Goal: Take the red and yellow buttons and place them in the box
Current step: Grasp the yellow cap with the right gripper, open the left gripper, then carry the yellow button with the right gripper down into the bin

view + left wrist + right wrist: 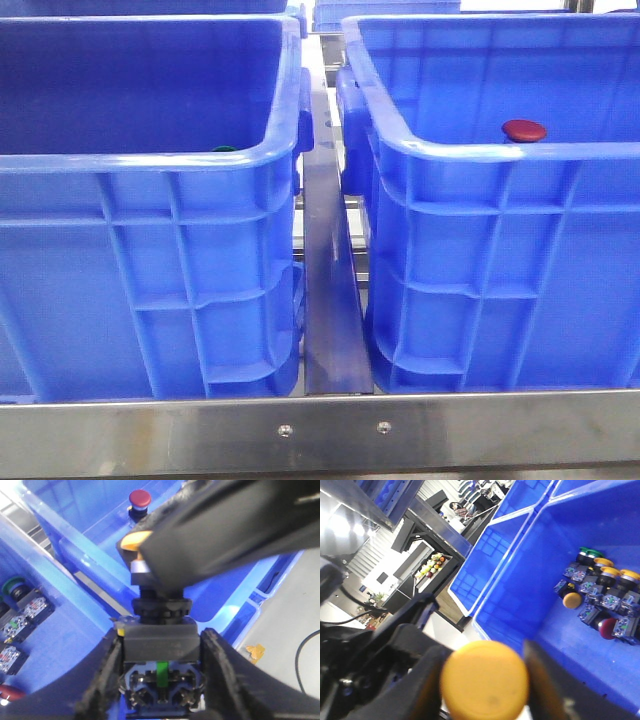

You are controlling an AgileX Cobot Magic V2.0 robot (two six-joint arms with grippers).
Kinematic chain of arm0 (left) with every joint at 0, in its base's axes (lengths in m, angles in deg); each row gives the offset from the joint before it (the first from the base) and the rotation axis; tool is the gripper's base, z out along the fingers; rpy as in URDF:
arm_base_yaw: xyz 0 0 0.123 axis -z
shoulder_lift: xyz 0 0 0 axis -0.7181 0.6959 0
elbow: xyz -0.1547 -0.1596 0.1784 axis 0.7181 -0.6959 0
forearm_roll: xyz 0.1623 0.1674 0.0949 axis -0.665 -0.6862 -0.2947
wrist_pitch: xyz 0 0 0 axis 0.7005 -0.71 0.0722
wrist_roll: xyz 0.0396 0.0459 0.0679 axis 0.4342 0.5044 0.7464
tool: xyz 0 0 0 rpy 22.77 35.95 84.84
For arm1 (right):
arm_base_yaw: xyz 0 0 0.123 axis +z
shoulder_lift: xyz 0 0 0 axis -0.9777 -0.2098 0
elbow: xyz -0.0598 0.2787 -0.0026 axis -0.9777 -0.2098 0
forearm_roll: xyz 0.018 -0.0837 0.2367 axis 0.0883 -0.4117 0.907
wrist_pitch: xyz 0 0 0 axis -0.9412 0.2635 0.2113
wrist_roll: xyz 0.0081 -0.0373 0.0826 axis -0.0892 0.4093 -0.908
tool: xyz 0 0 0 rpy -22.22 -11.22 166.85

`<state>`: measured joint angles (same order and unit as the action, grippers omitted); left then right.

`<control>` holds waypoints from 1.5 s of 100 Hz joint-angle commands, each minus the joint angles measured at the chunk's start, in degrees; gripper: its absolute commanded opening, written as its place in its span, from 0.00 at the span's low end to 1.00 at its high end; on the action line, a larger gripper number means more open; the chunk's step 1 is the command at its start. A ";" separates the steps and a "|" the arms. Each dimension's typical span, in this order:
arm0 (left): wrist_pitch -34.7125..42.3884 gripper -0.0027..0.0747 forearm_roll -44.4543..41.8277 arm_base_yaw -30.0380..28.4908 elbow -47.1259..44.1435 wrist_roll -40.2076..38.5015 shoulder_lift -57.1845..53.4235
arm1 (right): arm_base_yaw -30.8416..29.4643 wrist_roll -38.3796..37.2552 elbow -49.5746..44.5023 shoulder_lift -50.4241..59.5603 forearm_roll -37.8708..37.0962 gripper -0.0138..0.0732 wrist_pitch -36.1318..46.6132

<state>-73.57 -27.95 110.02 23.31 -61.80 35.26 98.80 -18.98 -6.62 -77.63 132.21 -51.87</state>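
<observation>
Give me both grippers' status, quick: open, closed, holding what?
Left gripper: closed on a yellow button held by its black body.
Right gripper: closed on another yellow button.

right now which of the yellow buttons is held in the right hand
The big round yellow plastic button cap between the right hand fingers; the other yellow-capped buttons lie loose in the blue plastic crate among the green and red ones.
</observation>
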 commanded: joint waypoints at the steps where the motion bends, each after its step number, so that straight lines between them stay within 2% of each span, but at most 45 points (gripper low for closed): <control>1: 3.50 0.01 -1.40 0.31 1.52 -0.04 -1.41 | -0.04 0.10 2.05 1.09 8.76 0.44 -4.38; 9: 3.50 0.03 -1.40 0.31 1.52 -0.04 -1.41 | -0.04 0.10 2.05 1.09 8.76 0.40 -4.44; 16: 3.50 0.13 -1.40 0.31 1.52 -0.04 -1.41 | -0.04 0.15 2.05 1.09 8.76 0.41 -4.44; 23: 3.50 0.31 -1.40 0.31 1.52 0.05 -1.41 | -0.04 0.15 2.05 1.09 8.76 0.41 -4.38; 36: 3.50 0.79 -1.40 0.31 1.52 0.05 -1.41 | -0.15 1.05 2.05 1.09 8.71 0.41 -4.06; 45: 3.50 0.94 -1.69 0.31 1.52 0.05 -1.41 | -0.22 1.70 2.05 1.09 8.71 0.41 -3.28; 67: 2.13 0.88 -4.07 -1.19 1.52 -2.50 -2.32 | -0.27 5.71 2.05 2.51 8.71 0.41 3.64; 90: 0.82 0.88 -4.97 -8.39 0.43 -3.35 -6.90 | -0.27 10.48 2.05 6.34 6.83 0.41 17.53; 108: 0.72 0.88 -5.06 -18.91 -5.16 -4.97 -12.74 | -0.27 12.85 2.05 9.62 4.11 0.41 29.16; 130: 0.53 0.88 -5.06 -33.68 -12.79 -6.86 -21.96 | -0.27 13.23 1.97 11.76 -0.28 0.41 39.48; 150: -2.76 0.88 -5.72 -46.62 -18.22 -7.59 -30.44 | -0.27 14.17 1.87 11.83 -3.62 0.41 49.72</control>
<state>-77.81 -31.88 68.24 5.63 -68.50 7.88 98.80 -6.34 -6.62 -67.13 129.37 -6.17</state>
